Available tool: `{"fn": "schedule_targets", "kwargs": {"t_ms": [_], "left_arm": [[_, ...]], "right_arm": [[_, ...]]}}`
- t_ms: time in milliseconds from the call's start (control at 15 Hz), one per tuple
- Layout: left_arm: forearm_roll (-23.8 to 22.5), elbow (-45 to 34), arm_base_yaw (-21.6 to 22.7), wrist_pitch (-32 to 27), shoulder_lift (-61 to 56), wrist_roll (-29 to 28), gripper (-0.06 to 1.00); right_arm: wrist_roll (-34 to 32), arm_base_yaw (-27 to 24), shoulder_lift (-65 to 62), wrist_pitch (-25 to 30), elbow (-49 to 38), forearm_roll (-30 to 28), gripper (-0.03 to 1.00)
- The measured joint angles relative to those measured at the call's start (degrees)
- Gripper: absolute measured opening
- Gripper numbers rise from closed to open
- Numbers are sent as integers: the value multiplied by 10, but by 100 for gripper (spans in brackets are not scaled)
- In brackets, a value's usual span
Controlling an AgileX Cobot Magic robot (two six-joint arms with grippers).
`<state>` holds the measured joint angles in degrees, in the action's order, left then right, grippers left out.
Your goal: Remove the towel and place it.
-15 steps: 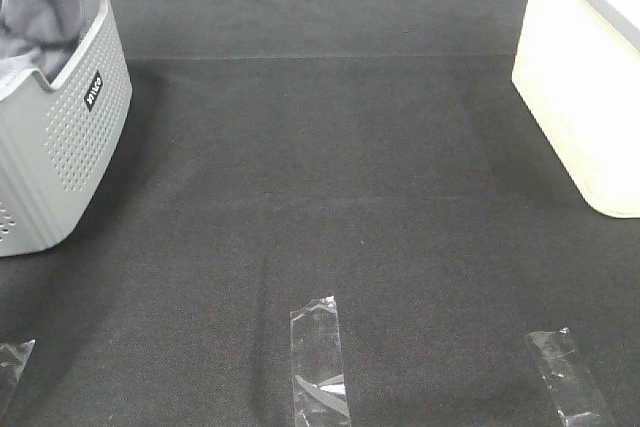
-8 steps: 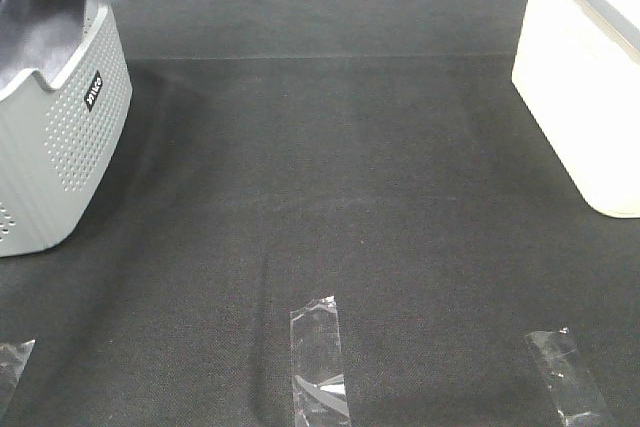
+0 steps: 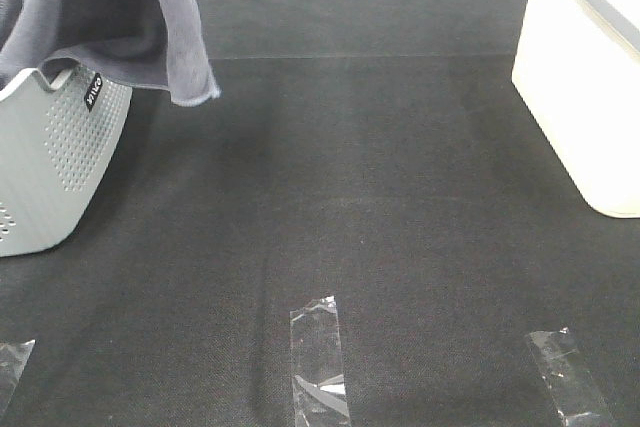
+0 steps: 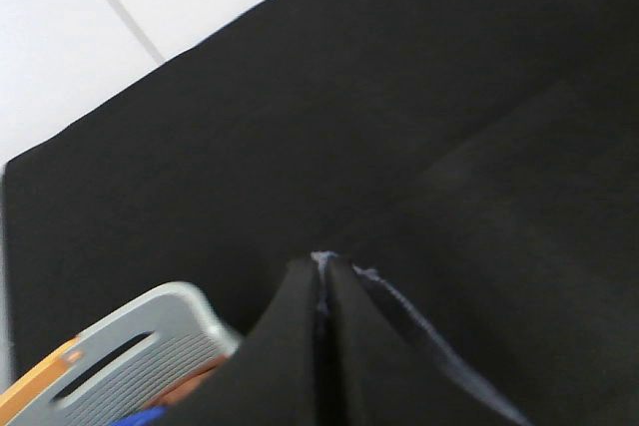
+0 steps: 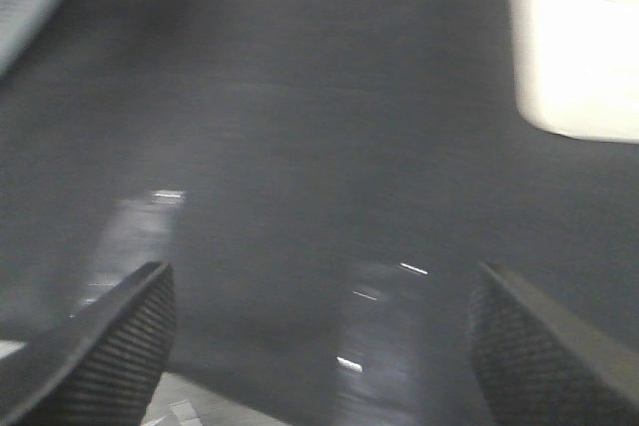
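A second ago the greyish-lavender terry towel point(image 3: 105, 17) lay bunched inside the perforated grey plastic basket point(image 3: 55, 167) at the 10 o'clock corner of the high view. Now it is drawn up and hangs above the basket's rim, spreading out towards 3 o'clock. I judge the removal nearly done. Its lower fold still overlaps the rim in this view, and I cannot tell whether they touch. My left gripper point(image 4: 321, 266) is pinched tight on a fold of the cloth. The towel's long axis runs roughly 12 to 6, with its top end out of frame. One hemmed corner dangles free, pointing to 5 o'clock over the black felt-covered desk point(image 3: 360, 197). My right gripper point(image 5: 319, 291) stands wide and holds nothing, above bare desk near the clear tape strips point(image 3: 320, 362).
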<state>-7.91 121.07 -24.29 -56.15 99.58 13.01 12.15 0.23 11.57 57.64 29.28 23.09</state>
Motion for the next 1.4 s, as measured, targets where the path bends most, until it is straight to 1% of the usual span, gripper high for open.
{"fn": "schedule_targets", "kwargs": {"t_ms": [67,133,200,400,533,667,800,867,1000,1133,1200,1267,1333,1400], "left_arm": [[4,0,-22,-6,0,2,0],[5,0,-57,-18,0,7,0],[5,0,-83,-25,0,7,0],[5,0,-153,-26,0,10,0],[5,0,-192,-26,0,10,0],[5,0,-221,-26,0,10,0],[5,0,-240,-26,0,10,0],[5,0,-246,-26,0,10,0],[6,0,-253,-23,0,10,0],[13,0,-253,-17,0,10,0],[17,0,-253,-13,0,10,0],[19,0,-253,-11,0,10,0],[21,0,-253,-10,0,10,0],[21,0,-253,-10,0,10,0]], "right_arm": [[65,0,52,-23,1,75,75],[122,0,91,-33,1,121,75],[180,0,126,-40,1,170,75],[371,0,241,-43,1,298,75],[478,0,314,-43,1,391,75],[578,-1,377,-41,1,481,75],[666,-1,439,-37,1,545,75],[699,-1,468,-37,1,566,75],[759,-1,517,-25,1,607,75],[802,-1,554,-15,1,652,75],[826,9,571,-15,1,676,75],[853,32,587,-20,1,698,75],[882,69,601,-40,1,724,75],[912,103,615,-77,1,749,75]]}}
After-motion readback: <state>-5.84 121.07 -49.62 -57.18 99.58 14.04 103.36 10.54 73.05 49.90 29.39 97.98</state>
